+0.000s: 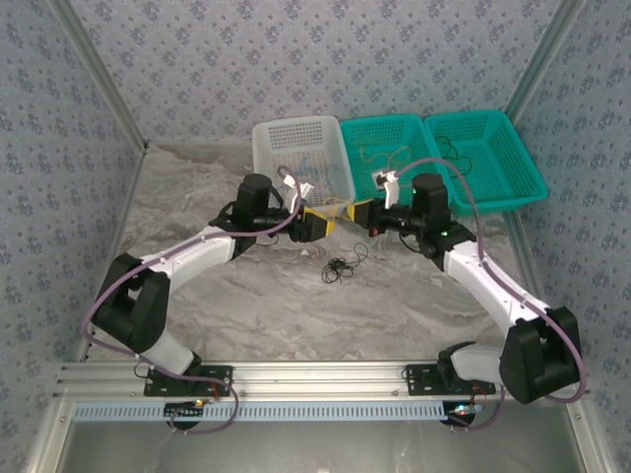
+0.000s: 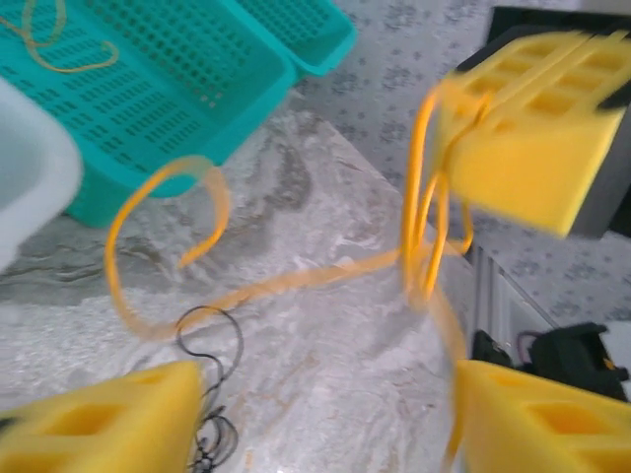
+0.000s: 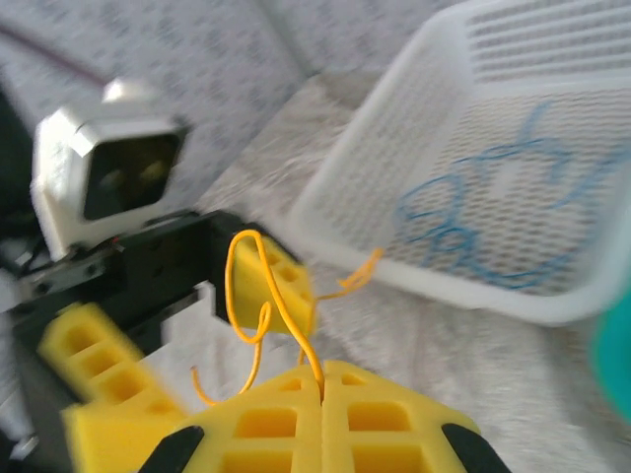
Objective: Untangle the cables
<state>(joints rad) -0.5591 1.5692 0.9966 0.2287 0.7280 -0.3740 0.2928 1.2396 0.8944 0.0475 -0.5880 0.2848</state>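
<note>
Yellow cable (image 2: pixel 296 283) hangs clamped in the right hand (image 3: pixel 322 377), while the left hand (image 2: pixel 320 419) is spread apart nearby, above a black cable (image 1: pixel 338 269) on the table (image 1: pixel 296 315)

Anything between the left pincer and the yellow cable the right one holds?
Nothing visible. The yellow cable hangs from the shut right pincer, in front of the open left pincer; the black cable lies on the table.

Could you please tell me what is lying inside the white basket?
A blue cable lies in loose loops on the floor of the white basket. From above, the left arm covers its near corner; that part is unseen.
</note>
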